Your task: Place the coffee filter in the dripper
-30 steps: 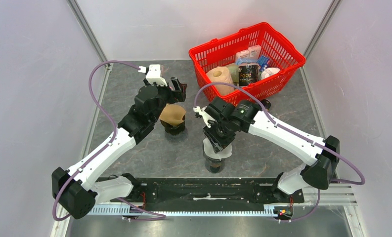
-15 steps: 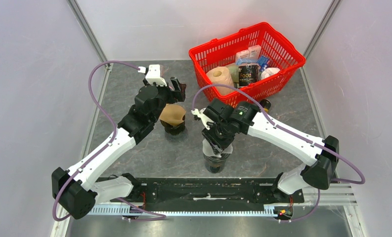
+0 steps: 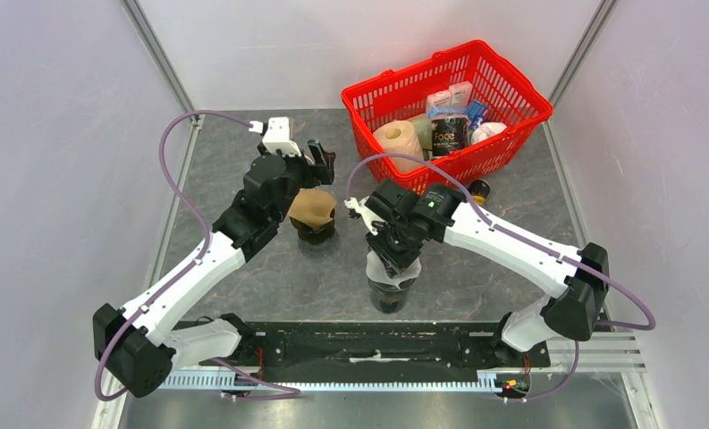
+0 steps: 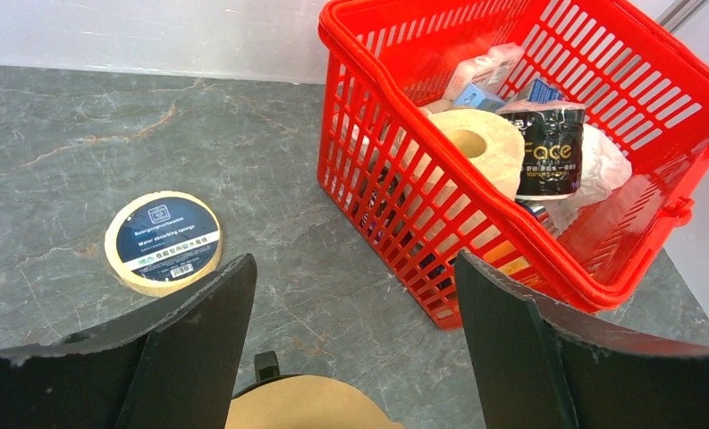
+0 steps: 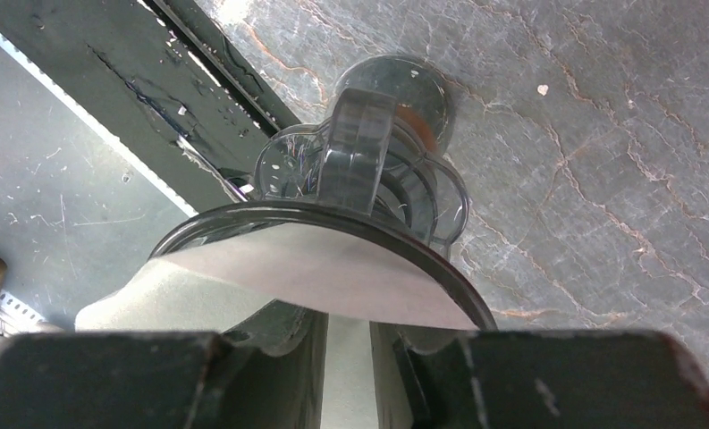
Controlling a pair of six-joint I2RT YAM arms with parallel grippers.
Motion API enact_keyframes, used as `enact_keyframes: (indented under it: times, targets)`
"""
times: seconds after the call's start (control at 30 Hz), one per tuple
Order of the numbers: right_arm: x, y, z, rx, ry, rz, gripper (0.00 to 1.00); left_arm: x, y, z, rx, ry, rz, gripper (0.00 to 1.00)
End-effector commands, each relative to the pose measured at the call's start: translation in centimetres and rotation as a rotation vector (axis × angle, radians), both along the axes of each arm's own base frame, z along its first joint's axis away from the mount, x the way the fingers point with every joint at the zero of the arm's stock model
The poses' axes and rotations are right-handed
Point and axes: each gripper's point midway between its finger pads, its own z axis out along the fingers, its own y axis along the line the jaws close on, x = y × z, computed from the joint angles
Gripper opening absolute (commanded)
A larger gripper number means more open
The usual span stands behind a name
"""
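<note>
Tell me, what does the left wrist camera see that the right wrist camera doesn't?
Left wrist only: a red basket holding a paper roll, a round disc on the table, the top of a brown filter, and the left tool wide open.
Right wrist only: a clear dripper with a white filter in it, white paper showing between the tips of the right tool.
Both: the grey marbled tabletop.

Bright, even light; soft shadows.
</note>
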Motion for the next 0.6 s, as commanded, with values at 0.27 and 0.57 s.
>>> enact_keyframes:
  times: [0.27, 0.57]
  targets:
    - [0.53, -0.12, -1.37, -0.037, -0.019, -0.016, 0.28, 0.00, 0.73, 1.39, -0.005, -0.044, 0.020, 0.88]
    - [0.75, 0.54, -1.11, 0.028, -0.062, -0.010, 0.32, 0.05, 0.73, 1.25, -0.003, -0.042, 0.022, 0.88]
